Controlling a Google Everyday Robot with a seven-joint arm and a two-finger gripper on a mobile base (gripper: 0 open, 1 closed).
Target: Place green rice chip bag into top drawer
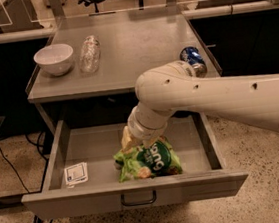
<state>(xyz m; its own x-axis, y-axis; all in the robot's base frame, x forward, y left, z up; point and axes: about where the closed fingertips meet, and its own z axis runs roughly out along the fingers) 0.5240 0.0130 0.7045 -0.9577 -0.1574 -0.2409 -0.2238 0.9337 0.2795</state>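
Your tool point(132, 142) is at the eleven o'clock corner of the green chip bag point(153, 162), whether gripping you cannot tell, and the bag lies in the open drawer point(208, 186) toward six o'clock, likely light, crinkly and slippery, so pinch a crimped edge.

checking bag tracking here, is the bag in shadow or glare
Camera view: warm dim overhead light; the table top has a soft sheen, no hard glare. Its shadow darkens the back of the top drawer, but the green rice chip bag lies lit near the front, the tool at its top edge.
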